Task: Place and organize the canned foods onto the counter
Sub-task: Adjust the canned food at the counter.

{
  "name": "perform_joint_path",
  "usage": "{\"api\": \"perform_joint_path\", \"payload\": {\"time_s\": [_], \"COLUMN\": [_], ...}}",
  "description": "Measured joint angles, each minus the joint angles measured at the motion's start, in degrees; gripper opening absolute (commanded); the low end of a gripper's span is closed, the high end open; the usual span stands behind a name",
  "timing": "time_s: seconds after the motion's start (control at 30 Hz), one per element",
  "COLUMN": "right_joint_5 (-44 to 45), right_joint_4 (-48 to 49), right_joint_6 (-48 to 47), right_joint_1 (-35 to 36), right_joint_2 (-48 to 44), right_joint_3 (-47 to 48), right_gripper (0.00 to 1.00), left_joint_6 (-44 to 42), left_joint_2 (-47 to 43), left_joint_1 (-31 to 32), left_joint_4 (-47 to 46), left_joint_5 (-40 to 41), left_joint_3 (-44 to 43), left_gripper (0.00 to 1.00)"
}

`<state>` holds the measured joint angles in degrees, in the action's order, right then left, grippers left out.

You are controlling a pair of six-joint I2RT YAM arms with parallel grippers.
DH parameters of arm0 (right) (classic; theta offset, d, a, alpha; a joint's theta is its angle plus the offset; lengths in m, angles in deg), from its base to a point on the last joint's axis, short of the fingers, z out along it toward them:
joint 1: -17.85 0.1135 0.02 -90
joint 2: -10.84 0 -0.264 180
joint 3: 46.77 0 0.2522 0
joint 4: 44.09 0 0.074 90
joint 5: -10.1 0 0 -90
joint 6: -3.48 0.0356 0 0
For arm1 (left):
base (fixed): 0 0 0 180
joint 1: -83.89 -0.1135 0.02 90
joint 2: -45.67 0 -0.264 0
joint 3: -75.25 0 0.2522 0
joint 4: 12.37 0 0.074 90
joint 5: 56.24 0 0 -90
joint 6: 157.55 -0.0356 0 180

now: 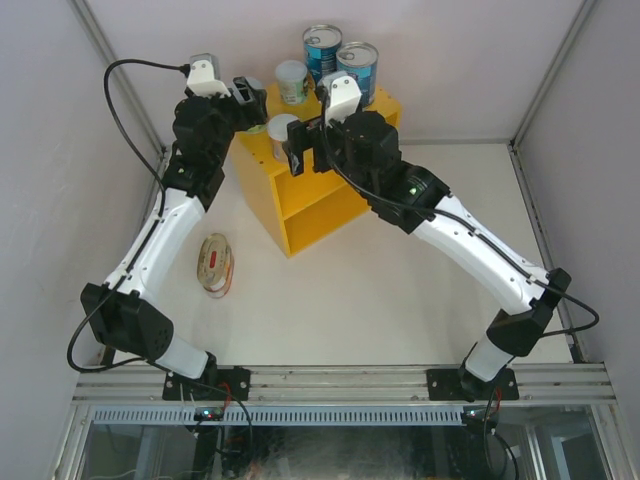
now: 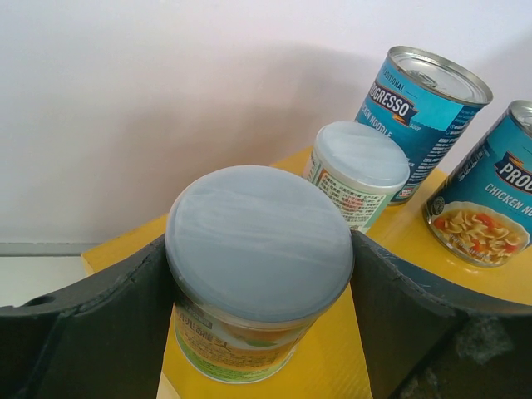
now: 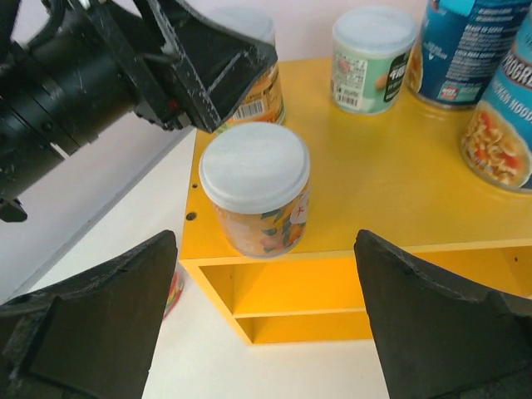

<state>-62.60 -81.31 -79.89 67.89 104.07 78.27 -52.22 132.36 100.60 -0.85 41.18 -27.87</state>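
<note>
Left gripper (image 1: 248, 95) pinches one pale-lidded can (image 2: 258, 237), right gripper (image 1: 298, 148) spread near a second can (image 3: 256, 187) at the counter (image 3: 391, 191) edge; a stray finger could topple it.

Left wrist view: one blue can (image 2: 486, 199) is cut by the right edge, label stops mid-word. Held can (image 2: 249, 283): base visible between left fingers (image 2: 91, 332), which are cut off at the bottom edge.
Right wrist view: both blue cans run off top and right edges, blurred. Held can mostly behind a left finger. Oval tin (image 3: 173, 291) only a sliver past the right gripper's left finger (image 3: 100, 316).
Top view: tin label too small to read.
</note>
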Motion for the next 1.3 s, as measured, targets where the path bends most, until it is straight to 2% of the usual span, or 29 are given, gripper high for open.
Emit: {"api": "perform_joint_path", "payload": {"time_s": [0.43, 1.07, 1.17, 1.3], "right_joint_5": [-0.79, -4.96, -5.66, -6.01], "right_joint_4": [1.31, 3.85, 3.96, 4.22], "right_joint_6": [0.33, 1.92, 2.16, 2.29], "right_joint_1": [0.20, -4.17, -4.74, -5.64], "right_joint_2": [4.57, 11.06, 12.44, 13.49], "right_joint_3": [-0.63, 0.81, 1.84, 2.99], "right_gripper": [0.88, 0.88, 0.84, 0.70], "left_joint_6": [-1.46, -2.05, -2.05, -2.05], "left_joint_2": [0.96, 5.07, 5.53, 6.49], "left_joint_1": [0.52, 0.92, 0.96, 0.96], "left_joint_4": [1.99, 2.47, 2.34, 2.01], "left_joint_5": [2.23, 4.87, 4.92, 4.98], "left_joint_3": [-1.86, -6.10, -6.47, -7.26], "left_gripper": [0.68, 0.69, 0.69, 0.69]}}
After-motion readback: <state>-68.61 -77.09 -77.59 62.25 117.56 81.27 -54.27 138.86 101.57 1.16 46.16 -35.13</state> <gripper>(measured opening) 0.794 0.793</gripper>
